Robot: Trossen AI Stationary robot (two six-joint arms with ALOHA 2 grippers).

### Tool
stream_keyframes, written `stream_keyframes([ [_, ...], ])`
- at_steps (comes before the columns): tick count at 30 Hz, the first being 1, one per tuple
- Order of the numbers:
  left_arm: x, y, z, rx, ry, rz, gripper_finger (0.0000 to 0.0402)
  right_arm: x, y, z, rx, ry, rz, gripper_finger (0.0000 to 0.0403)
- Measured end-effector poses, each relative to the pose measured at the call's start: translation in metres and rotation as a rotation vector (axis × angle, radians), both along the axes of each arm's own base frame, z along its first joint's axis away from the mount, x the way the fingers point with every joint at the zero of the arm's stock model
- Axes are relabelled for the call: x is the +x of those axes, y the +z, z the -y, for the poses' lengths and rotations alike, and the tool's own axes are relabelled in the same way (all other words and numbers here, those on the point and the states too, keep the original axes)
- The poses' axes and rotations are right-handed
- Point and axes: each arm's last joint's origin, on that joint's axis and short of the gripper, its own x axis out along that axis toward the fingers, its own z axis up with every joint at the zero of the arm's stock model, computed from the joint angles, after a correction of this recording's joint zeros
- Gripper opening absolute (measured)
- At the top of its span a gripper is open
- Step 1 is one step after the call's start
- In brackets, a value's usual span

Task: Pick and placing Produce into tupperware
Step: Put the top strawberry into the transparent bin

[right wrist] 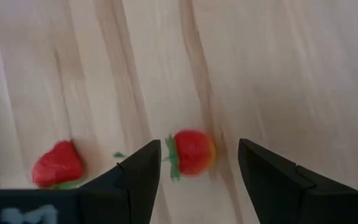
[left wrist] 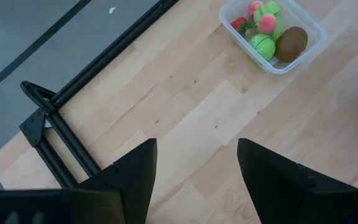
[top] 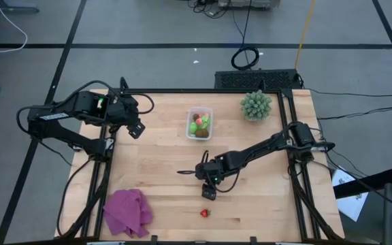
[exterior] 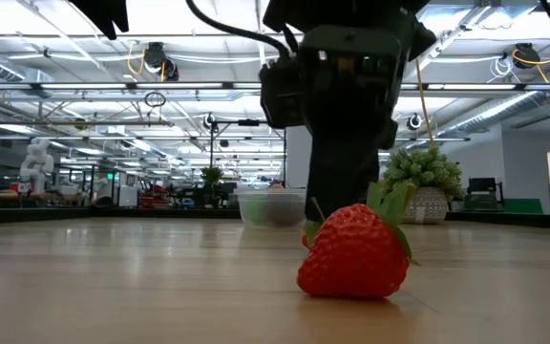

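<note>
A red strawberry (right wrist: 192, 152) lies on the wooden table, seen between the spread fingers of my right gripper (right wrist: 199, 148), which is open and slants down just above it. A second strawberry (right wrist: 58, 165) lies off to one side. The high view shows my right gripper (top: 209, 194) near the table's front middle with one strawberry (top: 205, 213) just in front of it. The clear tupperware (top: 198, 124) stands at the far middle and holds green pieces, a brown kiwi (left wrist: 291, 42) and red pieces. My left gripper (top: 136, 128) waits open, raised over the far left.
A spiky pale-green plant (top: 256, 105) stands at the far right corner. A crumpled purple cloth (top: 128, 212) lies at the near left corner. Bare wood (top: 162, 163) stretches between the tupperware and the strawberries.
</note>
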Motion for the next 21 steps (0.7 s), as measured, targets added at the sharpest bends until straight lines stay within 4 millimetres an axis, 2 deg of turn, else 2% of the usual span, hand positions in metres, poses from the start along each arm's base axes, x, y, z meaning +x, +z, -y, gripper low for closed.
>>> stream_keyframes([
  [4,0.0001,0.0000,0.0000,0.000,0.000,0.000,0.0227,0.0007,-0.0057,-0.0011,0.012,0.009,-0.015,0.0206],
  [21,0.0001,0.0000,0.0000,0.000,0.000,0.000,0.0228,0.0014,-0.0056,-0.0015,0.018,0.011,-0.008,0.0206],
])
